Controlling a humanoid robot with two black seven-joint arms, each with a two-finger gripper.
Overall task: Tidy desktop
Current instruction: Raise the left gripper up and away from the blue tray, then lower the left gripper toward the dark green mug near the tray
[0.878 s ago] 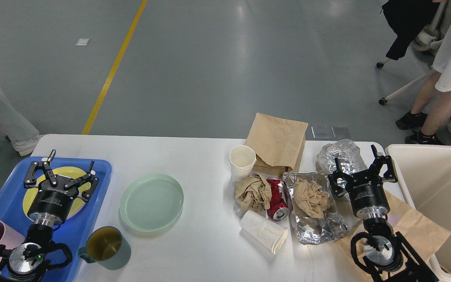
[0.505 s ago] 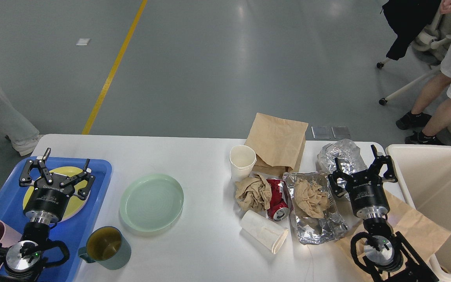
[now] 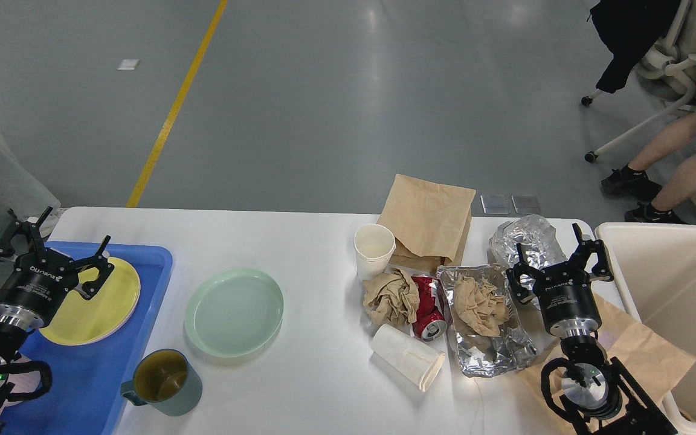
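Observation:
The white desktop (image 3: 299,241) holds dishes on the left and rubbish on the right. My left gripper (image 3: 58,237) is open and empty above the far left corner of the blue tray (image 3: 142,290), just left of the yellow plate (image 3: 97,299). My right gripper (image 3: 550,244) is open and empty, over the crumpled foil (image 3: 526,235) and beside the foil tray (image 3: 487,347), which holds a brown napkin (image 3: 475,302). A green plate (image 3: 233,311) and a green mug (image 3: 164,380) stand near the tray.
An upright paper cup (image 3: 374,248), a tipped paper cup (image 3: 408,356), a crushed red can (image 3: 428,308), a crumpled napkin (image 3: 390,296) and a brown paper bag (image 3: 429,217) crowd the middle right. Another brown bag (image 3: 650,356) lies under my right arm. A cream bin (image 3: 674,290) stands at the right edge.

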